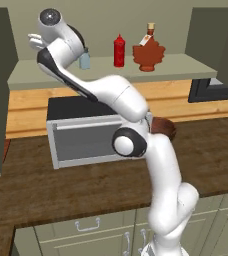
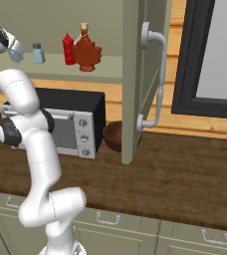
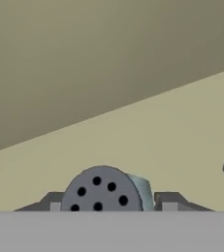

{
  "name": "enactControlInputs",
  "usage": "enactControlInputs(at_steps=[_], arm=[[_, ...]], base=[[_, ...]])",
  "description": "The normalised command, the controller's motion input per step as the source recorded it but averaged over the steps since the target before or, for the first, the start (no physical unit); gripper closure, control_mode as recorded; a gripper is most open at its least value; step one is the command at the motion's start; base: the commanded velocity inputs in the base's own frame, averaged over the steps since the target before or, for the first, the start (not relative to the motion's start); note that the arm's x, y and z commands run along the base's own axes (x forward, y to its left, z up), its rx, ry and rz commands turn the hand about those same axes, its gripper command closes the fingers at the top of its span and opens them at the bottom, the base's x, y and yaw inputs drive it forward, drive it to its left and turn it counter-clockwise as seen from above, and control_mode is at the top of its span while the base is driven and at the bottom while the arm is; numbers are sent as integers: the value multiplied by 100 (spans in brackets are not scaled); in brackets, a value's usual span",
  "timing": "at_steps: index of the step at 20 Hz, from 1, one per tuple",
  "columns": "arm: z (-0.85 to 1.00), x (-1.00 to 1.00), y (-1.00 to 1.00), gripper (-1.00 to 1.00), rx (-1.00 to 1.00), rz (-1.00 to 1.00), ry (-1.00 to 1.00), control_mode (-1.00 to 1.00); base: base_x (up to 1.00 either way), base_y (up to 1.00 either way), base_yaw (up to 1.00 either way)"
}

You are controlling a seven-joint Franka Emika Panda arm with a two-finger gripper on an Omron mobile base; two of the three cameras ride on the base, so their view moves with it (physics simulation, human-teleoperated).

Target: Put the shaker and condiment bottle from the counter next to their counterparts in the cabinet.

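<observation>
Gripper [image 3: 111,204] sits around shaker [image 3: 101,189] on cabinet shelf [image 1: 186,64], jaws part-open, grip unclear; bottle [image 1: 148,52] already shelved; placing step, next likely release and retreat.

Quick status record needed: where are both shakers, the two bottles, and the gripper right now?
shaker at gripper: grey cap between the gripper fingers, over the cabinet shelf
gripper grip: cannot tell whether clamped or released
twin shaker: upright on shelf, left of the red bottle
red bottle: upright on shelf
maple bottle: upright on shelf, right of the red bottle
</observation>
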Motion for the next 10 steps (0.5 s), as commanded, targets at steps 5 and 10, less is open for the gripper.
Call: enactControlInputs(at_steps=[5,10], arm=[[-3,24,0,-100,0,0,0,-100],[0,19,0,-100,0,0,0,-100]], base=[[0,0,0],[0,0,0]])
